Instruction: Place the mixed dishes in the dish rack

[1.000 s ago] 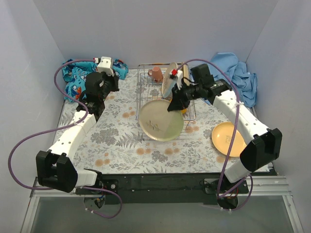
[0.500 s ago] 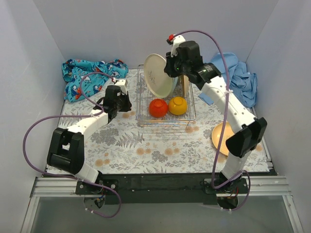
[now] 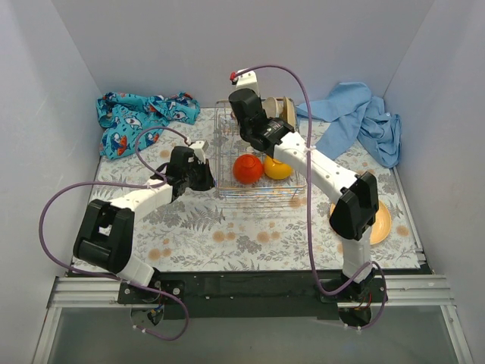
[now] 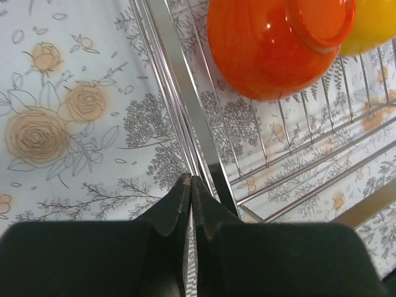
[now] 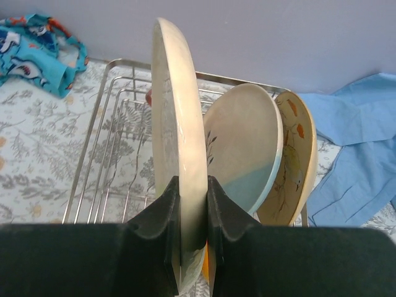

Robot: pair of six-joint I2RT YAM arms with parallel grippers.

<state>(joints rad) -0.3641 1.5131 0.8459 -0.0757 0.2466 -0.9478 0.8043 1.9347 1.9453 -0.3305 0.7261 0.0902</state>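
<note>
The dish rack (image 3: 261,186) holds an upside-down red bowl (image 3: 247,168) and a yellow bowl (image 3: 277,167). My right gripper (image 3: 244,106) is over the rack's back left. In the right wrist view it (image 5: 192,185) is shut on the rim of a cream leaf-motif plate (image 5: 176,111), held upright and edge-on. To its right stand a cream-and-light-blue plate (image 5: 244,148) and a tan floral plate (image 5: 298,154). My left gripper (image 3: 206,176) is shut and empty at the rack's left rail (image 4: 179,111). A yellow-orange plate (image 3: 381,221) lies on the table, partly behind my right arm.
A blue patterned cloth (image 3: 140,117) lies at the back left and a plain light-blue cloth (image 3: 364,117) at the back right. The table cover is floral (image 3: 227,235). Walls close in on three sides.
My right gripper has carried the plate leftward over the back of the rack. My left gripper has moved right, up to the rack's left rail.
</note>
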